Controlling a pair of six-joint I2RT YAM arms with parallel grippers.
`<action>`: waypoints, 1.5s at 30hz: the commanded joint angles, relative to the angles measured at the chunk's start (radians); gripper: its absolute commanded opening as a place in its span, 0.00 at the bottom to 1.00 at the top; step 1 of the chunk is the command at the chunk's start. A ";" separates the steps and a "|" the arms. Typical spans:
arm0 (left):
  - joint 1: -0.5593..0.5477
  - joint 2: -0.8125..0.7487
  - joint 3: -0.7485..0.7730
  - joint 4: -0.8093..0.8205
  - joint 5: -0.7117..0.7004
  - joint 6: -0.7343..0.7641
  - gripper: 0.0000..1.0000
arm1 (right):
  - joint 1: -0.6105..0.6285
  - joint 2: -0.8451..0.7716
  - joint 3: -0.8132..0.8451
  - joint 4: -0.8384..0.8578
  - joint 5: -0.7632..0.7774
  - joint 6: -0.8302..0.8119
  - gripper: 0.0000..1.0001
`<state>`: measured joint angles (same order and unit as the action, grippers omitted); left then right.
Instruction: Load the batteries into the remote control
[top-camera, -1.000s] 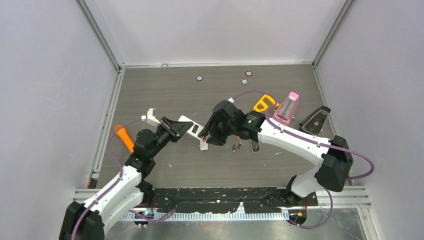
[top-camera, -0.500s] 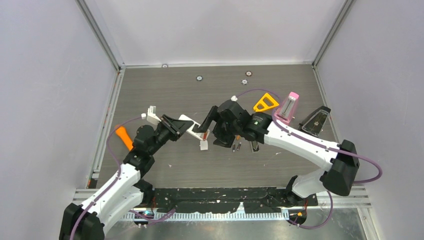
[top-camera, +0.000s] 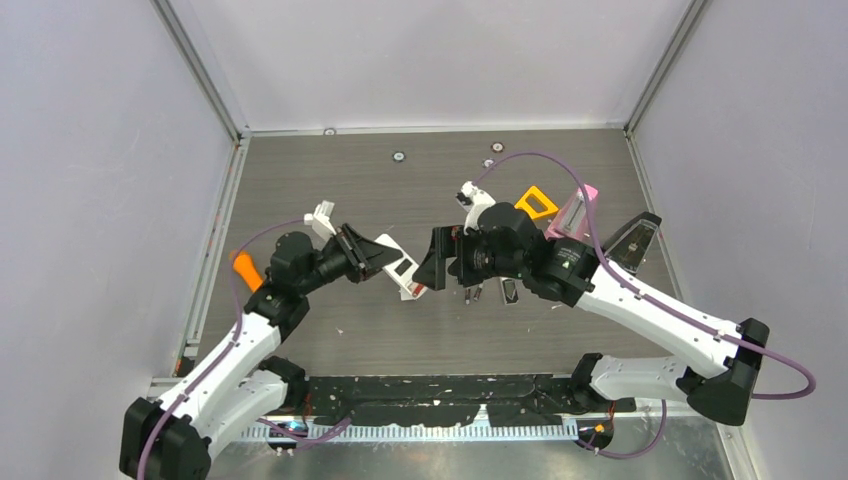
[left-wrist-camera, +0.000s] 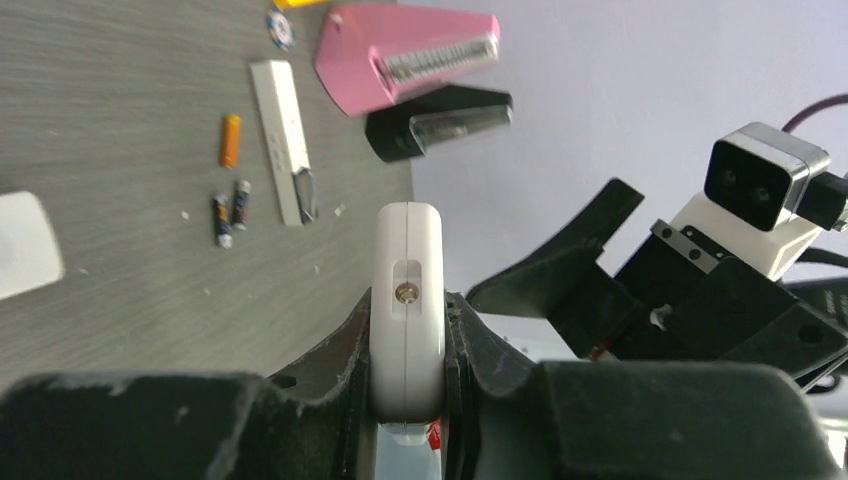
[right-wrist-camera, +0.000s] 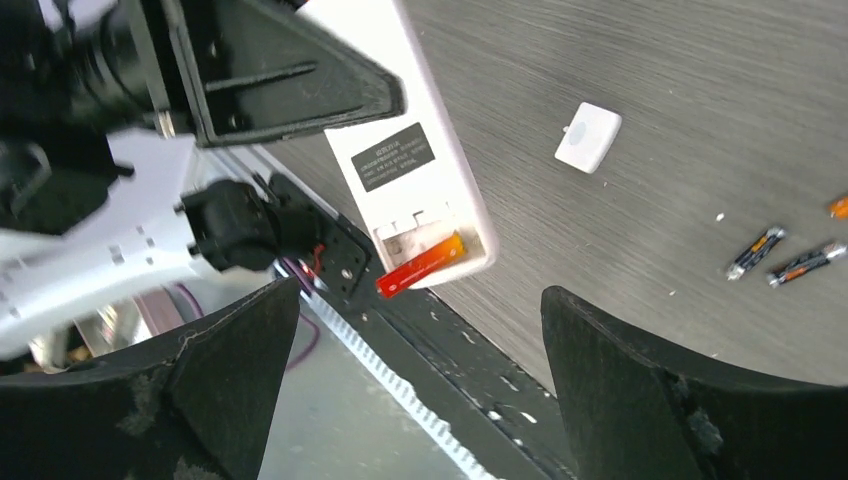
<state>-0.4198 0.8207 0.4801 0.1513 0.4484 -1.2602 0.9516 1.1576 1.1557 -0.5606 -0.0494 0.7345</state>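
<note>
My left gripper (left-wrist-camera: 408, 335) is shut on the white remote control (left-wrist-camera: 407, 250) and holds it edge-on off the table. Its battery bay (right-wrist-camera: 425, 235) stands open in the right wrist view. One orange-red battery (right-wrist-camera: 420, 265) lies askew in that bay, one end poking past the remote's end. My right gripper (right-wrist-camera: 420, 400) is open, its fingers (right-wrist-camera: 640, 380) wide apart just short of that end and empty. On the table lie two dark batteries (right-wrist-camera: 755, 252) (right-wrist-camera: 805, 262) and another orange battery (left-wrist-camera: 230, 139).
A small white square piece (right-wrist-camera: 588, 137) and a slim white bar (left-wrist-camera: 283, 140) lie on the table near the loose batteries. A pink wedge (left-wrist-camera: 405, 55), a black wedge (left-wrist-camera: 440, 120) and a yellow triangle (top-camera: 530, 203) sit at the back right. An orange stick (top-camera: 246, 272) lies at the left.
My right gripper has opened wide and drawn back from the remote, leaving the orange-red battery in the bay. The left arm has lifted and turned the remote a little.
</note>
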 joint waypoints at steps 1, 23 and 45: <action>-0.004 0.059 0.093 0.005 0.251 -0.037 0.00 | -0.004 -0.014 0.017 0.031 -0.133 -0.290 0.95; -0.004 0.136 0.136 0.051 0.372 -0.088 0.00 | -0.004 0.078 0.077 -0.032 -0.262 -0.279 0.95; -0.004 0.166 0.129 0.077 0.362 -0.122 0.00 | -0.003 0.074 0.031 -0.008 -0.317 -0.304 0.98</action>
<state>-0.4198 0.9867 0.5774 0.1680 0.7872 -1.3670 0.9516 1.2530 1.1946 -0.6075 -0.3508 0.4461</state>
